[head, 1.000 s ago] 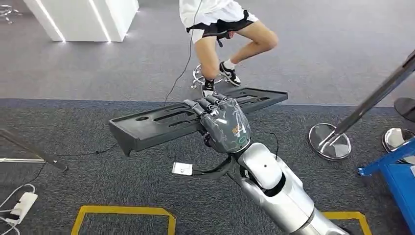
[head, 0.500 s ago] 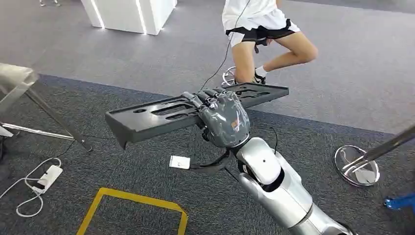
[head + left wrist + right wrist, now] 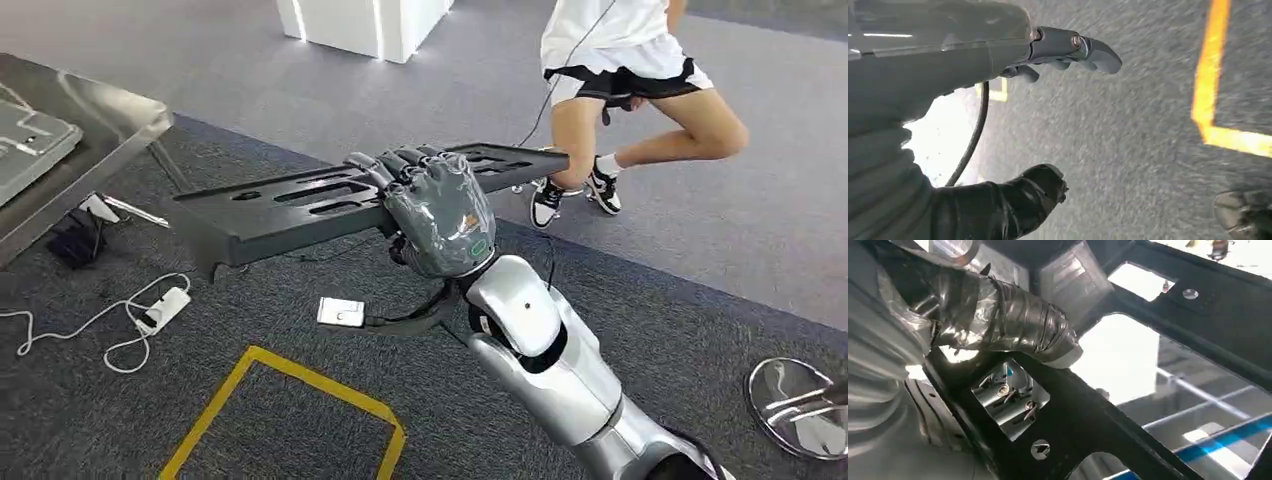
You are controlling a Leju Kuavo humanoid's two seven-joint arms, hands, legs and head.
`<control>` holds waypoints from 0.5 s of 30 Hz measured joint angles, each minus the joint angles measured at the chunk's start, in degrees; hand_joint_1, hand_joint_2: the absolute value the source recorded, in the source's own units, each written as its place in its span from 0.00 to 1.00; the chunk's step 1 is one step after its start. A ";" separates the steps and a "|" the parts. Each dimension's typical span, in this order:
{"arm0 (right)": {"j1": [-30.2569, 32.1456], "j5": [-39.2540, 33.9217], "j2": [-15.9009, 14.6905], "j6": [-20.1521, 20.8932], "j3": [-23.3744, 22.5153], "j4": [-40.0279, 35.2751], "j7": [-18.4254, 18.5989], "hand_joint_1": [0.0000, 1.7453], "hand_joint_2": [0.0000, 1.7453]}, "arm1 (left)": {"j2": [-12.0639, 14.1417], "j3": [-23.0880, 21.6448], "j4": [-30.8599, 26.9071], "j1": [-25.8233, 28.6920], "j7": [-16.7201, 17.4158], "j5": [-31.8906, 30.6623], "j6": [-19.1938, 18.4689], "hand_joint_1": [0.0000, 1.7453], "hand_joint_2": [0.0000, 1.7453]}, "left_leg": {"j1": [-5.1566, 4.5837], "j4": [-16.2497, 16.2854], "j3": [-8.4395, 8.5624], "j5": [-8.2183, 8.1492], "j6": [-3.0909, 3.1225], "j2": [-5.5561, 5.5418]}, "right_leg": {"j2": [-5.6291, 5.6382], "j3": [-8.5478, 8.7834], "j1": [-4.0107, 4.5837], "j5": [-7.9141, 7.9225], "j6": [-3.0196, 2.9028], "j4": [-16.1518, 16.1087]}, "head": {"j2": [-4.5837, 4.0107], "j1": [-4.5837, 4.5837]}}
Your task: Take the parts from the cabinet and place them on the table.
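A long black part [image 3: 280, 205] with several cut-outs hangs level above the carpet, held near its middle by my right hand [image 3: 435, 215], whose fingers curl over its top edge. From the right wrist view, the taped thumb [image 3: 1008, 320] presses against the black part [image 3: 1108, 425] from underneath. A metal table [image 3: 110, 125] stands at the far left, with a grey part [image 3: 25, 140] lying on it. The black part's left end is short of the table. My left hand [image 3: 998, 55] hangs over the carpet, fingers apart, holding nothing.
A person [image 3: 630, 90] sits on a stool behind the black part's right end. A white power strip [image 3: 165, 305] and cables lie on the floor beside the table. Yellow floor tape [image 3: 290, 375] lies below, a stanchion base [image 3: 805, 405] at right, and a white block [image 3: 365, 20] at the back.
The whole picture has shifted right, so the camera has turned left. The table has come into view at the left. My right hand still holds the black part the same way.
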 joint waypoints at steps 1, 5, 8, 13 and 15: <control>-0.22 0.00 0.02 0.07 0.00 -0.02 0.00 1.00 1.00 | 0.00 0.00 0.00 0.01 -0.02 -0.04 0.00 0.00 1.00 | 0.07 -5.84 3.15 2.31 -0.03 1.84 | -0.72 0.23 -0.02 -0.42 0.33 0.31 | 0.00 0.00; -0.77 0.00 0.20 0.15 0.00 -0.02 -0.04 1.00 1.00 | 0.00 0.00 0.00 -0.02 -0.04 -0.07 0.02 0.00 1.00 | -1.13 -7.31 3.72 0.88 1.82 1.89 | -2.68 0.66 0.52 -1.23 1.66 0.45 | 0.00 0.11; -1.02 0.00 0.50 0.15 0.00 -0.09 0.00 1.00 1.00 | 0.00 0.00 0.00 0.03 -0.04 -0.07 0.02 0.00 1.00 | -0.82 -8.14 4.68 0.97 2.99 -0.03 | 1.53 0.56 -0.47 -2.92 2.60 2.23 | 0.00 0.13; -0.88 0.00 0.37 0.15 0.00 0.09 0.00 1.00 1.00 | 0.02 0.00 0.00 -0.35 -0.35 -0.11 -0.06 0.00 1.00 | -1.29 -8.01 5.12 0.58 3.96 -3.81 | 4.72 -9.80 -0.33 -7.77 2.29 19.10 | 0.00 0.13; -0.97 0.00 0.37 0.15 0.00 0.09 0.00 1.00 1.00 | 0.00 0.02 0.00 -0.31 -0.39 -0.13 -0.13 0.00 1.00 | -1.36 -7.90 5.68 0.25 3.86 -5.69 | 5.14 -7.77 -0.33 -2.06 1.85 12.52 | 0.00 0.13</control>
